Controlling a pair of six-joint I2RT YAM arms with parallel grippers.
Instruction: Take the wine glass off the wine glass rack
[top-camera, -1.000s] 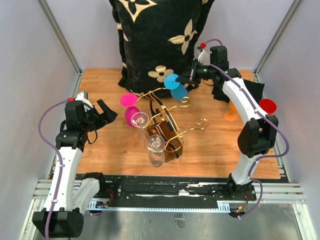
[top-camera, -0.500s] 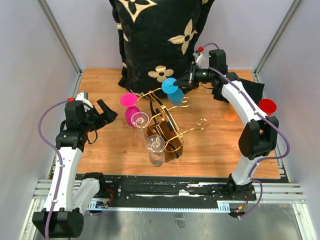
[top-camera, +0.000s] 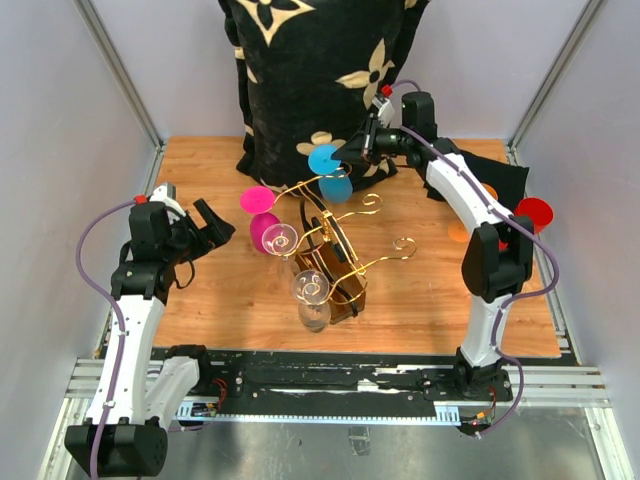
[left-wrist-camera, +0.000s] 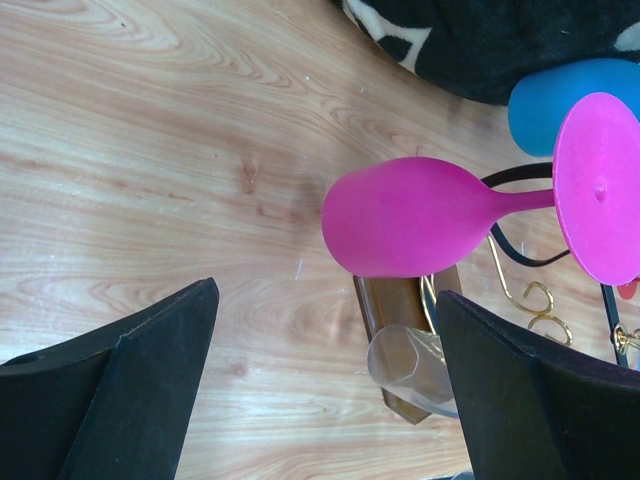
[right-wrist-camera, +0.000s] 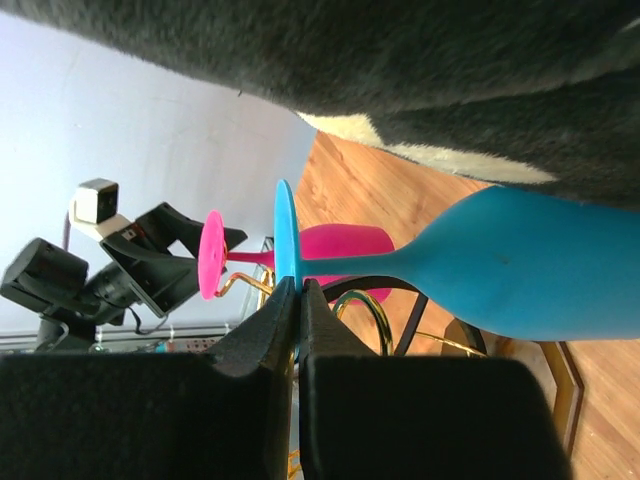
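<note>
Top external view has the right gripper (top-camera: 352, 152) pinched tight on the foot of the blue wine glass (top-camera: 331, 176), right at the far scroll tip of the wine glass rack (top-camera: 338, 262). A pink glass (top-camera: 262, 228) and two clear glasses (top-camera: 311, 290) hang bowl-down from the rack's other arms. The left gripper (top-camera: 207, 225) hovers near the pink one, jaws spread wide.

The wine glass rack (top-camera: 340, 285) is carried by the wooden worktop (top-camera: 420, 300). A floral cushion (top-camera: 310, 80) is set at its far edge.
</note>
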